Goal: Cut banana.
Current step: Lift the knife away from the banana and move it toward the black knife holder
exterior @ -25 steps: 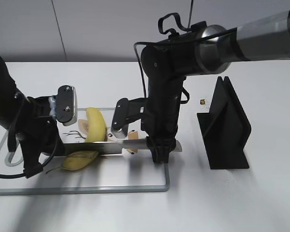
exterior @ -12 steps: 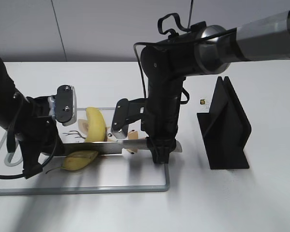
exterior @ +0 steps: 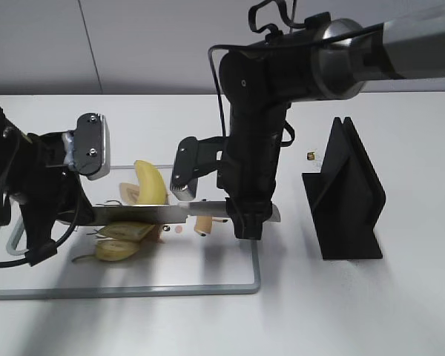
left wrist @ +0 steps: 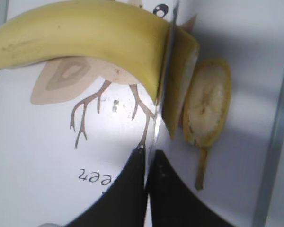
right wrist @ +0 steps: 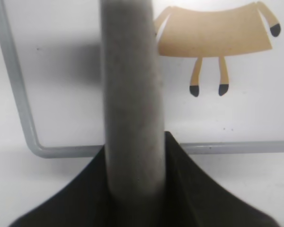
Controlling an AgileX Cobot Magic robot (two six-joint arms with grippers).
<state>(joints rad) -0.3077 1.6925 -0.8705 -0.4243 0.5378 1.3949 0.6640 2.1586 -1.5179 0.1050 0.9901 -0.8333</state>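
The banana (exterior: pixel 153 190) lies on the white cutting board (exterior: pixel 208 288); its body fills the top of the left wrist view (left wrist: pixel 85 33). A cut slice (left wrist: pixel 182 80) leans by it, and the stem end piece (left wrist: pixel 208 106) lies cut-face up; both show near the board's front left (exterior: pixel 124 241). My right gripper (exterior: pixel 246 222) is shut on the grey knife handle (right wrist: pixel 130 94). The blade (exterior: pixel 144 214) runs left across the banana. My left gripper (left wrist: pixel 149 153) is shut on the blade's tip (left wrist: pixel 162 109), which stands between banana body and slice.
A black knife stand (exterior: pixel 348 200) stands right of the board. A small dark-and-yellow object (exterior: pixel 311 156) lies behind it. The board has a grey raised rim (right wrist: pixel 19 109) and printed animal drawings (left wrist: pixel 71 80).
Both grippers and the knife have risen slightly. Two cut pieces now lie in front of the blade where one lay before.
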